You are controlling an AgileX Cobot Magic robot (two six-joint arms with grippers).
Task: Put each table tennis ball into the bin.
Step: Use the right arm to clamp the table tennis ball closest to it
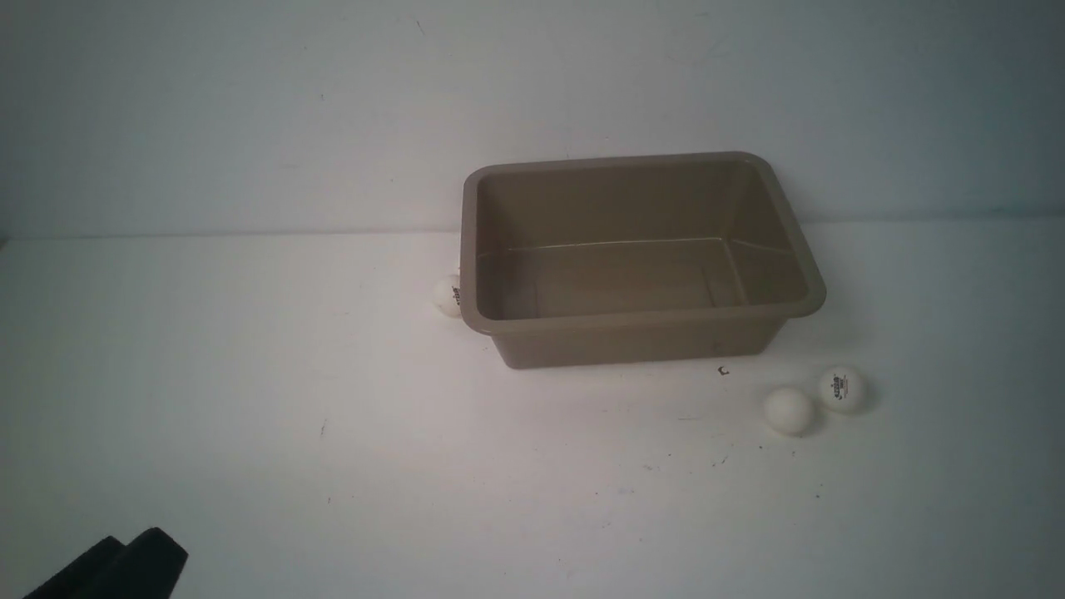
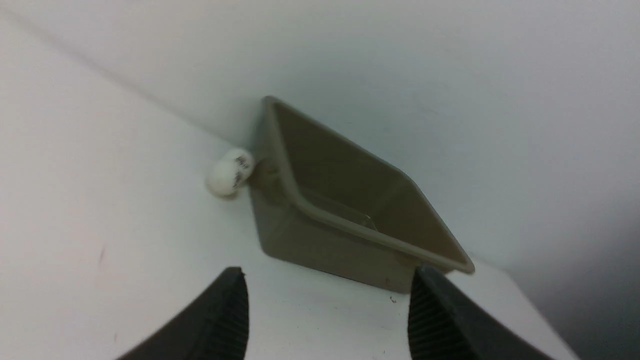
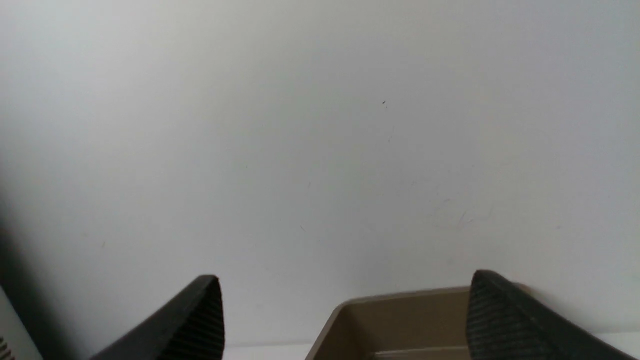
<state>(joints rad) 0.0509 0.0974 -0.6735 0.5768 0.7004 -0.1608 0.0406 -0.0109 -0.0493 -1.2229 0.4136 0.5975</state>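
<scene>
Balls [image 1: 843, 388] look light, slick and roll-prone, so pinch across the middle from above: left pair [image 2: 222, 179] touches bin [image 1: 641, 341] wall, right pair [image 1: 788, 410] sits on table [image 1: 250, 374] nearby; left fingers [image 2: 220, 320] part-open, right fingers [image 3: 200, 320] wide, both empty.

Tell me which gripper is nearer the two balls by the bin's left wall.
Left, likely. The left gripper points at the balls from their side, fingers open. The right gripper, absent from the front view, sees only bin rim and wall.
</scene>
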